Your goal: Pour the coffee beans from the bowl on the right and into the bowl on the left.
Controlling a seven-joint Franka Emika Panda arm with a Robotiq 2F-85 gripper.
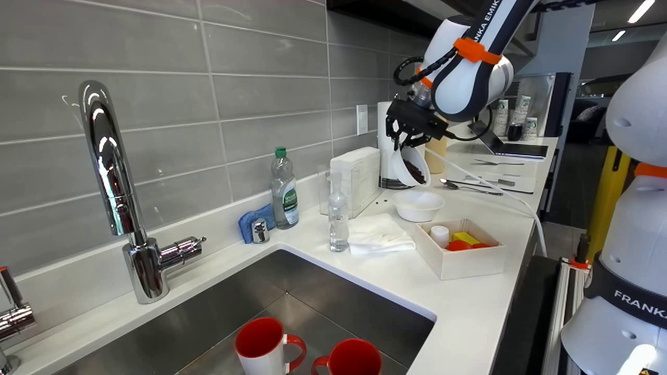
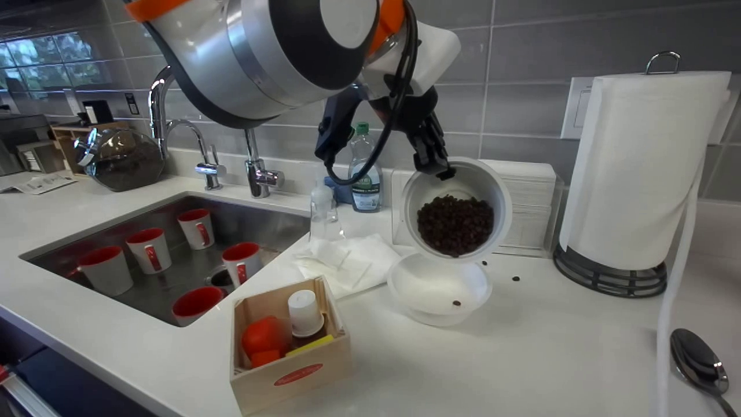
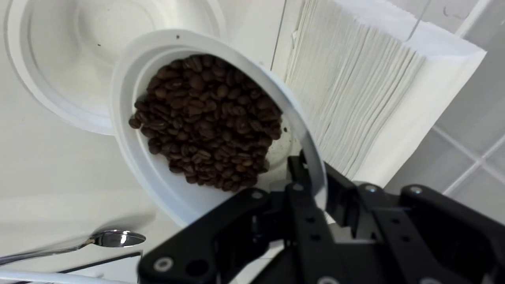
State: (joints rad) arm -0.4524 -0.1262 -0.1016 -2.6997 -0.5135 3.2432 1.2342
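Observation:
My gripper (image 3: 309,167) is shut on the rim of a white bowl (image 3: 127,146), one finger inside and one outside. The held bowl is strongly tilted; it shows in both exterior views (image 1: 400,165) (image 2: 505,211). A pile of dark brown coffee beans (image 3: 213,126) lies inside it, and they show in an exterior view (image 2: 455,226). A second white bowl (image 2: 440,317) stands upright on the counter just below the held bowl's lower edge. It also shows in the wrist view (image 3: 51,85). It holds a dark speck or bean and little else visible.
A napkin stack (image 2: 521,217) stands behind the bowls, with a paper towel roll (image 2: 642,174) beside it. A wooden box (image 2: 341,370), a folded white cloth (image 1: 380,234) and a clear bottle (image 1: 338,219) are nearby. Stray beans (image 2: 515,278), a spoon (image 2: 697,359) and a white cable (image 2: 674,278) lie around.

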